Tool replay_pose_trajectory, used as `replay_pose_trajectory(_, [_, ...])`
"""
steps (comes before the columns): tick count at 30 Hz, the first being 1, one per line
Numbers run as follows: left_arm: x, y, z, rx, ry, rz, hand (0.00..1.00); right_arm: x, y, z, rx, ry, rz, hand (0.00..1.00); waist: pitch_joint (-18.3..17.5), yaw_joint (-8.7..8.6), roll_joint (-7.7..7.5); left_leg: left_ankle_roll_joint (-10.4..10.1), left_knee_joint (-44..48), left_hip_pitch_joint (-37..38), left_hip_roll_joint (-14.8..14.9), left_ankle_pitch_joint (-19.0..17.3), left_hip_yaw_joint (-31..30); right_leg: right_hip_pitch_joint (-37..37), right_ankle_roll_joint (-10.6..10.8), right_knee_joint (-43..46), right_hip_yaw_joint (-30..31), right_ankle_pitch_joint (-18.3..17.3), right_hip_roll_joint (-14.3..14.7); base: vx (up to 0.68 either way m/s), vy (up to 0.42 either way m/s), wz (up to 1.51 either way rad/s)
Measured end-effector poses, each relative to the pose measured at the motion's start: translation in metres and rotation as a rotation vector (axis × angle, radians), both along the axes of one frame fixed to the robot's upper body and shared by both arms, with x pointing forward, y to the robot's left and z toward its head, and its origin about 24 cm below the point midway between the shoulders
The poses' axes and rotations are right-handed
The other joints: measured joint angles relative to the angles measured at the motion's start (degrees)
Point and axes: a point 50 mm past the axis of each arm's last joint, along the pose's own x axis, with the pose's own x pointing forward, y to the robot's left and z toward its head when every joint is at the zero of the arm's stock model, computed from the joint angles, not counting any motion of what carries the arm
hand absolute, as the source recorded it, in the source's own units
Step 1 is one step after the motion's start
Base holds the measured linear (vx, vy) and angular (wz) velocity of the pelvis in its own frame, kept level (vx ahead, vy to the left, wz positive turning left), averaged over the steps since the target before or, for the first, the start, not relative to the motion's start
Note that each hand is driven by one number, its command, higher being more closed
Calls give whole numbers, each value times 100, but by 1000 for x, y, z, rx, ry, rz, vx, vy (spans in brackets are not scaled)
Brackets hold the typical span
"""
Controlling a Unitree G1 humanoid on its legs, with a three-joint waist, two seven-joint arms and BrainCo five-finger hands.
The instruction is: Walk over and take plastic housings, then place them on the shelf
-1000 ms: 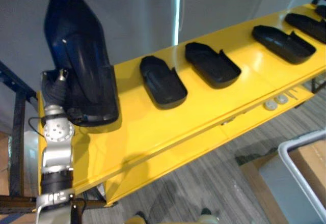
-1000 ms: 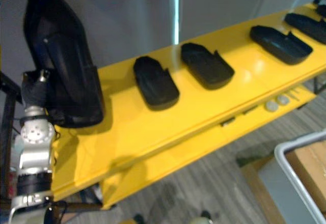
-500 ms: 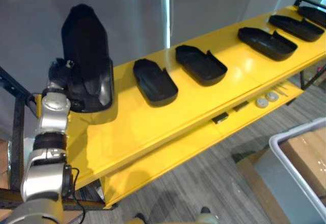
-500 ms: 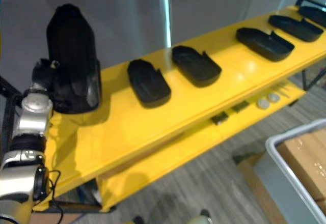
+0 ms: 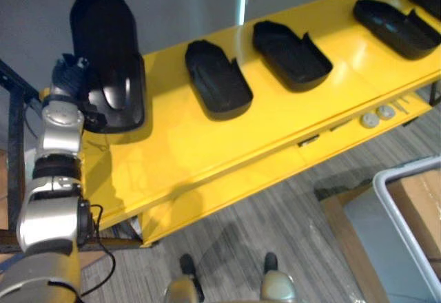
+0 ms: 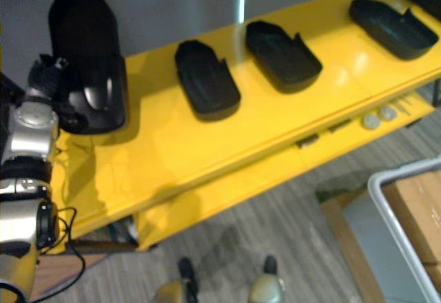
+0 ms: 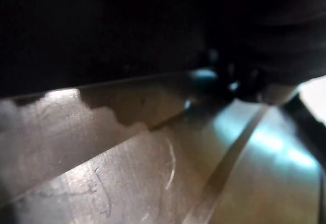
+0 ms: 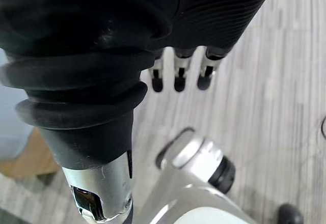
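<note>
A large black plastic housing [image 5: 107,48] stands steeply tilted at the left end of the yellow shelf [image 5: 207,144], its lower end down on the shelf top. My left hand [image 5: 69,76] grips its left side from behind. In the left wrist view a shiny surface [image 7: 153,173] shows close up. Several more black housings lie in a row along the shelf, hollow side up: one [image 5: 217,79] just right of the held one, then another [image 5: 291,54], a third and a partly cut-off fourth. My right hand [image 8: 175,76] hangs over the floor, fingers straight, holding nothing.
A lower yellow ledge carries two small round discs [image 5: 377,116] and small dark parts. A grey bin [image 5: 406,206] holding a cardboard box stands on the floor at the lower right. A grey wall rises behind the shelf. A dark frame post [image 5: 14,110] stands at the shelf's left end.
The held housing has come down from mid-air to the shelf's left end, and my left arm has reached further forward. The whole view has shifted as the camera moved.
</note>
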Motion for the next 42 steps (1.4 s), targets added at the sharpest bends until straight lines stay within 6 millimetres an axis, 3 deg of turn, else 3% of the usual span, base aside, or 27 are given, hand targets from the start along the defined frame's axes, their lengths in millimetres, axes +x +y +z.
replay_pose_trajectory(4, [2, 1, 11, -22, -13, 10, 100, 17, -1, 2, -8, -40, 29, 0, 258, 5, -17, 4, 5, -43, 2, 6, -43, -64, 17, 103, 8, 15, 4, 20, 4, 5])
replay_pose_trajectory(8, [3, 1, 12, -29, -9, 9, 100, 27, -2, 3, -15, -63, 53, 0, 271, 20, -16, 4, 4, -41, 10, 5, -27, -71, 16, 103, 24, 15, 10, 8, 0, 0])
replay_pose_trajectory(17, [5, -1, 6, -36, 46, -49, 100, 28, -5, 4, -20, -65, 56, 0, 342, 138, 56, -1, 2, 52, 46, 0, 49, -57, 0, 116, 103, 3, 35, -28, 2, -5])
replay_pose_trajectory(28, [0, 13, 0, -17, 122, -44, 100, 27, -5, 4, -9, -72, 61, 0, 359, 142, 80, -19, -278, 282, 34, 120, 173, -5, -32, 92, 175, -18, 50, -21, 4, -4])
replay_pose_trajectory(33, [-6, 21, -22, 8, 214, -33, 100, 29, -3, 4, -5, -77, 64, 0, 358, 139, 79, -60, -651, 649, -4, 225, 161, 266, -31, -14, 82, -17, 64, 42, -8, 4])
replay_pose_trajectory(34, [-7, 21, -25, 11, 225, -34, 0, 31, -5, 4, -11, -80, 69, 0, 358, 151, 79, -60, -659, 622, -8, 230, 157, 244, -31, -18, 79, -17, 62, 21, 3, 10])
replay_pose_trajectory(42, [-8, 21, -32, 18, 260, -47, 0, 39, -5, 6, -11, -98, 87, 0, 357, 149, 77, -62, -658, 551, -11, 233, 58, 221, -31, -18, 47, -17, 63, 16, 0, 5])
